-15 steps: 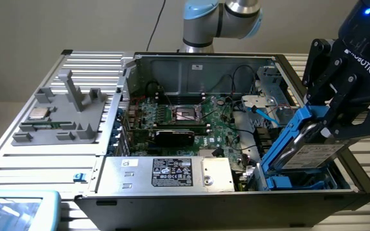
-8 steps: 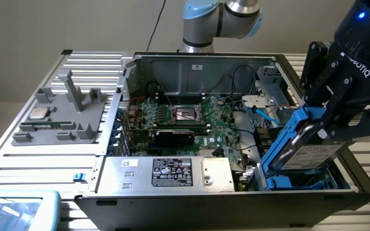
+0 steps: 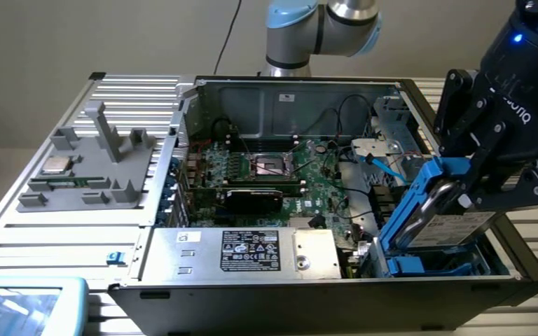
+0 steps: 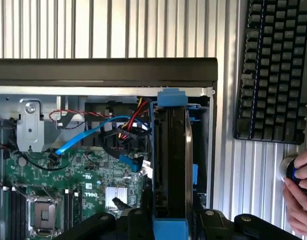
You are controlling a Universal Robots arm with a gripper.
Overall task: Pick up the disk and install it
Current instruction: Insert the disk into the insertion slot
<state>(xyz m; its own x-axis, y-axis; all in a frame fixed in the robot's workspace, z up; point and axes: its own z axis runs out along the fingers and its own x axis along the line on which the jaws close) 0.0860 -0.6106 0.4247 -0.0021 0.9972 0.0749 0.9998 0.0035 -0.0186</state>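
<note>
The disk [image 3: 451,225], a grey drive with a white label in a bright blue carrier, hangs tilted over the drive bay [image 3: 437,264] at the corner of the open computer case on the exterior view's right. My gripper [image 3: 461,190] is shut on the disk's upper part, one black finger on either side. In the wrist view the disk [image 4: 169,150] is edge-on, running straight out from my gripper [image 4: 169,220] toward the case wall [image 4: 103,72]. Its lower end sits just inside the bay's blue rails.
The case holds a motherboard [image 3: 269,175], a silver power supply with a black label [image 3: 250,252], and red and blue cables [image 4: 93,132] beside the bay. A grey fixture with a small chip [image 3: 57,165] lies left. A keyboard [image 4: 276,70] and a person's hand [image 4: 301,192] lie outside the case.
</note>
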